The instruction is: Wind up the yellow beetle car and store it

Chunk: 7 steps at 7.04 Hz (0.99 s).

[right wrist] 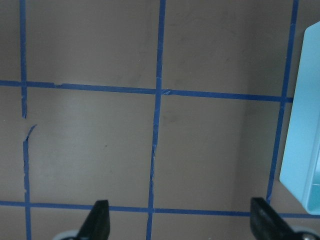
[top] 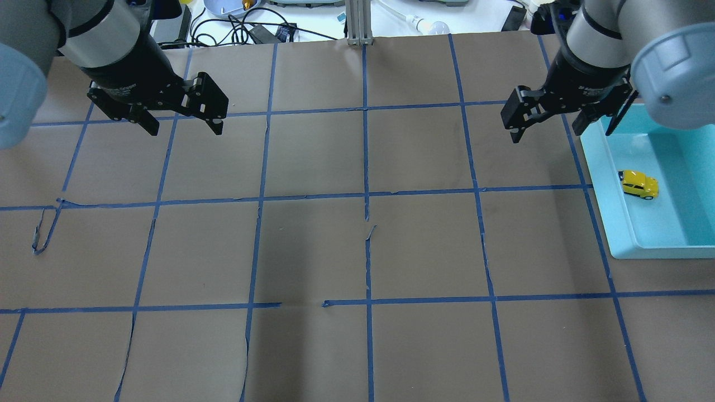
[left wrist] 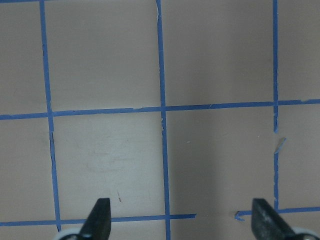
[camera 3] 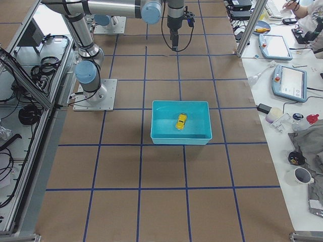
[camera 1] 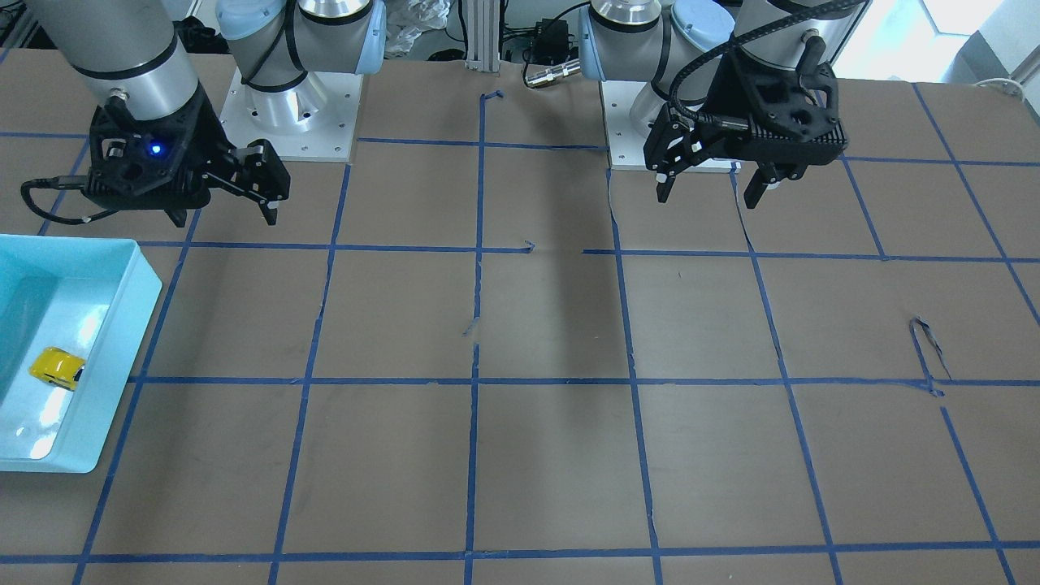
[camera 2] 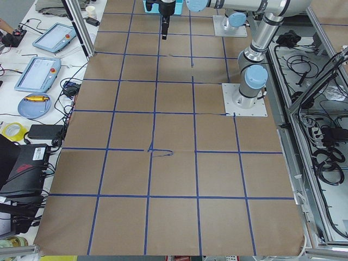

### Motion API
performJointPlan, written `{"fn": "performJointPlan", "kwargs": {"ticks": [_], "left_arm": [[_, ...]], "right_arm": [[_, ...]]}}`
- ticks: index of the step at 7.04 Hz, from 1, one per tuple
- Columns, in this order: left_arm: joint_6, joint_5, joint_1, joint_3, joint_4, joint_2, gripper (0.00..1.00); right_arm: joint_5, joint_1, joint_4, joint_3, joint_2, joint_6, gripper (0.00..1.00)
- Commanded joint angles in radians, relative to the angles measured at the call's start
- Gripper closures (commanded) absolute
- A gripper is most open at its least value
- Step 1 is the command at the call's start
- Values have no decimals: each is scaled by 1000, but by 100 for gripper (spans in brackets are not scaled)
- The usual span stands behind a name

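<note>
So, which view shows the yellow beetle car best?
The overhead exterior view: the yellow beetle car lies unobstructed inside the teal bin. Front-facing shows it too; exterior right shows it smaller; other views miss it.

Brown table [top: 313, 251] – blue tape grid [top: 365, 156] – carries 1 turquoise bin [top: 600, 184].

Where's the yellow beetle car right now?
The yellow beetle car lies inside the teal bin at the overhead view's right edge, on the robot's right side, clear of the open right gripper.
</note>
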Motion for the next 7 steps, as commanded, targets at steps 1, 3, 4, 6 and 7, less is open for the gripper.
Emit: {"fn": "performJointPlan", "kwargs": {"ticks": [1, 3, 4, 6, 7], "left_arm": [[0, 0, 0, 0, 0, 0, 0], [0, 0, 0, 2, 0, 0, 0], [0, 0, 0, 0, 0, 0, 0], [0, 0, 0, 2, 0, 0, 0], [0, 0, 2, 0, 0, 0, 0]], "right_arm": [[-14, 6, 39, -48, 8, 5, 0], [0, 11, 42, -60, -4, 20, 0], [1, 11, 46, -60, -16, 19, 0], [0, 11, 46, -59, -19, 20, 0], [-6, 12, 46, -57, -18, 19, 0]]}}
